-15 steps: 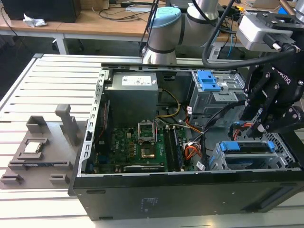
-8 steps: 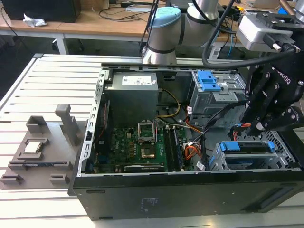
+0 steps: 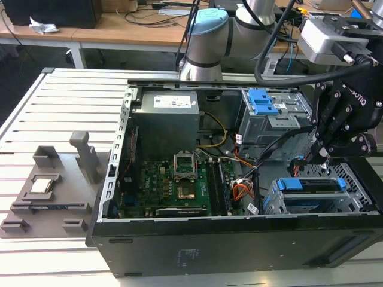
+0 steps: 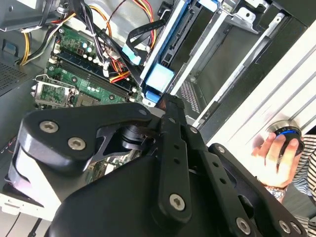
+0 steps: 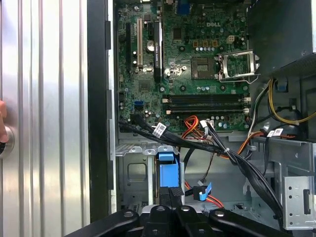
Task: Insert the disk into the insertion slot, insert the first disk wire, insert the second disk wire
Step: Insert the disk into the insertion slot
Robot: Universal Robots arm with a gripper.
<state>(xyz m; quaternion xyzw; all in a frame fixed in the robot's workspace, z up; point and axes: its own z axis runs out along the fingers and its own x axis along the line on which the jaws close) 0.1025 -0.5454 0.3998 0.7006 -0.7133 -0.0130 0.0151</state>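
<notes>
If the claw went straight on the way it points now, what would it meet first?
Probably the blue carrier end of the disk, lying in the insertion slot, directly ahead of the claw. Depth is unclear, so the gap is uncertain.

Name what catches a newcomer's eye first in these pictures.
The open black computer case, its green motherboard bared, dominates the exterior view. At that view's right the black gripper hangs over the disk in its bright blue carrier. In the second wrist view a person's hand rests on a blue-topped button.

The exterior view looks down obliquely over the open computer case; both wrist views closely overlook its motherboard.
</notes>
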